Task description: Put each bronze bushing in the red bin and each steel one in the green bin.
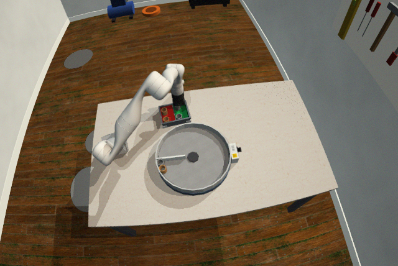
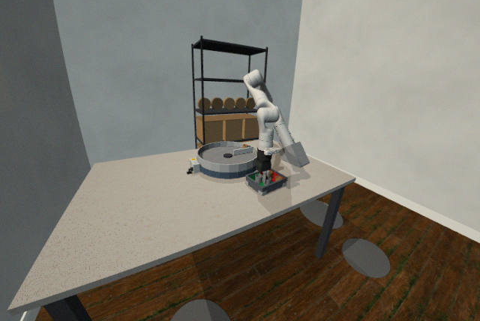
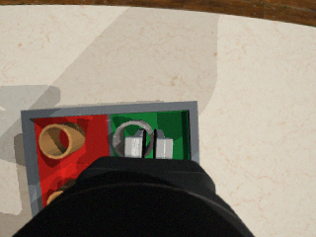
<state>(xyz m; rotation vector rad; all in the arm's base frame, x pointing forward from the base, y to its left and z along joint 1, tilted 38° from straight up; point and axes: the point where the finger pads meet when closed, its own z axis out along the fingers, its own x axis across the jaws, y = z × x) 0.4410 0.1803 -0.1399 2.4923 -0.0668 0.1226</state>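
Note:
My gripper [image 1: 178, 107] [image 3: 149, 139] is shut on the wall of a steel bushing [image 3: 118, 139], one finger inside its ring and one outside, over the green bin [image 1: 185, 111] [image 3: 173, 123]. Another steel bushing [image 1: 178, 116] stands in the green bin; the gripper hides it in the wrist view. Two bronze bushings [image 1: 164, 110] [image 1: 165, 119] are in the red bin [image 1: 171, 115] [image 3: 96, 143]; one shows tilted in the wrist view. On the turntable [image 1: 199, 176] [image 2: 211, 152], a steel bushing [image 1: 160, 161] and a bronze bushing [image 1: 161, 167] sit at the left rim. How high the held bushing is, I cannot tell.
A white bar [image 1: 171, 157] [image 2: 243, 151] spans from the turntable's left rim toward its dark hub [image 1: 193, 156]. A raised wall rings the turntable. A small white box [image 1: 234, 153] [image 2: 193, 164] is at its outer side. The two bins share a grey-walled tray next to the turntable.

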